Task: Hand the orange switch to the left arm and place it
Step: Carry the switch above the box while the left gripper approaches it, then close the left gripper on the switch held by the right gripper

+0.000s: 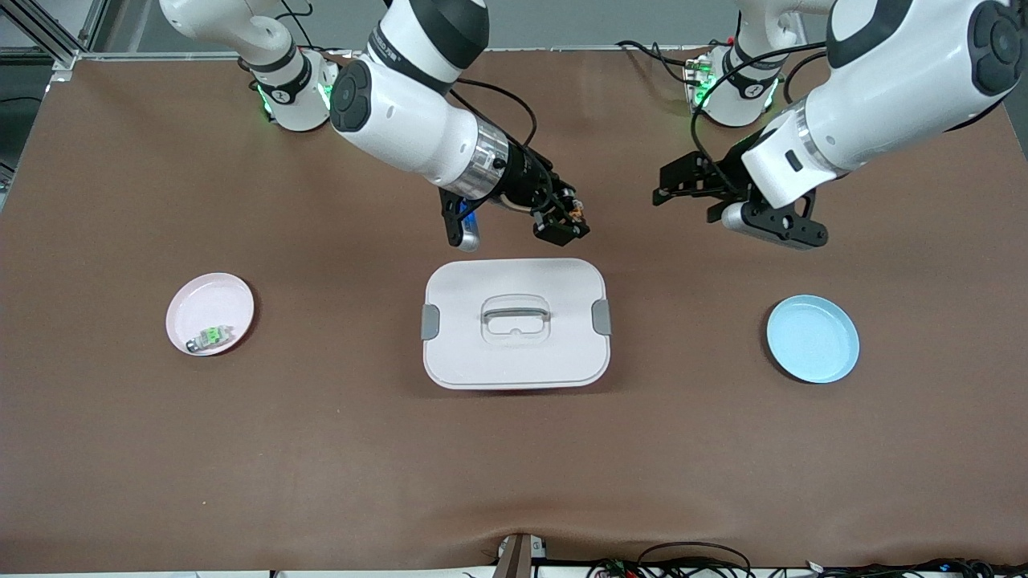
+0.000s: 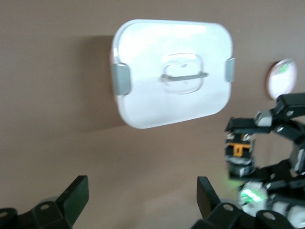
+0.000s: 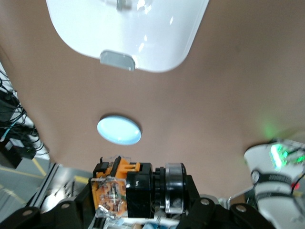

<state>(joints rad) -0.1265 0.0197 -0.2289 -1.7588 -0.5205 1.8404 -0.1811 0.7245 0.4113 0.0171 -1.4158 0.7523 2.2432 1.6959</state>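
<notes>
My right gripper [image 1: 560,227] is shut on the orange switch [image 1: 573,211], a small black and orange block with a clear cap [image 3: 121,188]. It hangs over the brown table just off the rim of the box [image 1: 514,321]. The box is white with grey clasps and a recessed handle, and its lid is closed [image 2: 171,71]. My left gripper [image 1: 671,185] hovers over bare table toward the left arm's end, open, its fingers [image 2: 78,195] wide apart with nothing between them. It points toward the right gripper, and the orange switch [image 2: 238,150] shows a short gap from it.
A pink plate [image 1: 210,313] toward the right arm's end holds a small green-and-silver component [image 1: 210,337]. A blue plate [image 1: 813,339] lies toward the left arm's end with nothing on it. The box stands mid-table between the two plates.
</notes>
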